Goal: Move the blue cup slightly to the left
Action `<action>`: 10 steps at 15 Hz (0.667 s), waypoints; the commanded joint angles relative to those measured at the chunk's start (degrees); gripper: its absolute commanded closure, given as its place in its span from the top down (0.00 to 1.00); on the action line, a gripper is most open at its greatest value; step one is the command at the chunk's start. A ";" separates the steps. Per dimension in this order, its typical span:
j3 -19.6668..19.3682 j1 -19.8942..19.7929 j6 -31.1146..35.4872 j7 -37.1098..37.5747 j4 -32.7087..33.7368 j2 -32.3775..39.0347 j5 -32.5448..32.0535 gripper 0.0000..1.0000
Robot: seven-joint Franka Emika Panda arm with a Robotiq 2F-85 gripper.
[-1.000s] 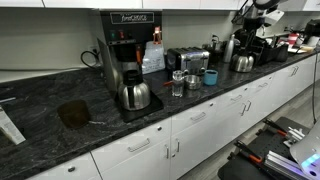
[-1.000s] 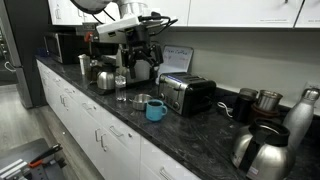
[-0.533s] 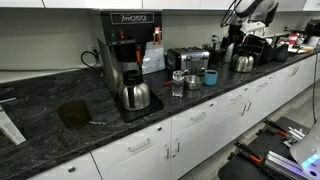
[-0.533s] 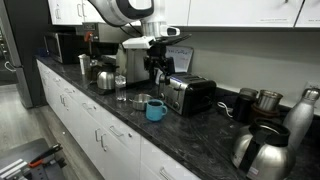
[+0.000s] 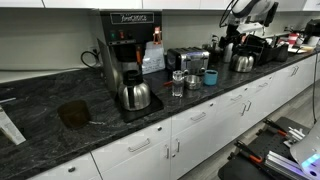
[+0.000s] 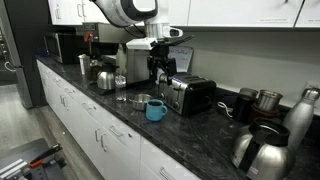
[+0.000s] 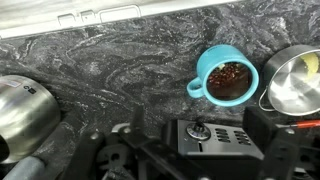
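The blue cup [image 5: 211,77] stands on the dark counter in front of the toaster [image 5: 186,59]. It also shows in an exterior view [image 6: 156,110] and in the wrist view [image 7: 227,75], where it has a handle at its left and a dark inside. My gripper [image 6: 163,68] hangs open and empty in the air above the toaster [image 6: 188,93], behind and above the cup. In the wrist view the gripper [image 7: 190,150] is over the toaster top [image 7: 205,135], with its dark fingers [image 7: 285,140] wide apart.
A steel cup [image 5: 192,82] and a clear glass [image 5: 178,85] stand next to the blue cup. The steel cup shows at the wrist view's right edge [image 7: 295,80]. A coffee maker [image 5: 128,45] with a steel carafe [image 5: 134,95] stands nearby. Kettles [image 6: 262,150] stand further along the counter.
The arm has moved a short way to above the toaster, nearer the blue cup. The cup has not moved.
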 commanded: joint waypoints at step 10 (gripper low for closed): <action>0.01 -3.03 11.30 9.48 6.29 10.83 22.38 1.00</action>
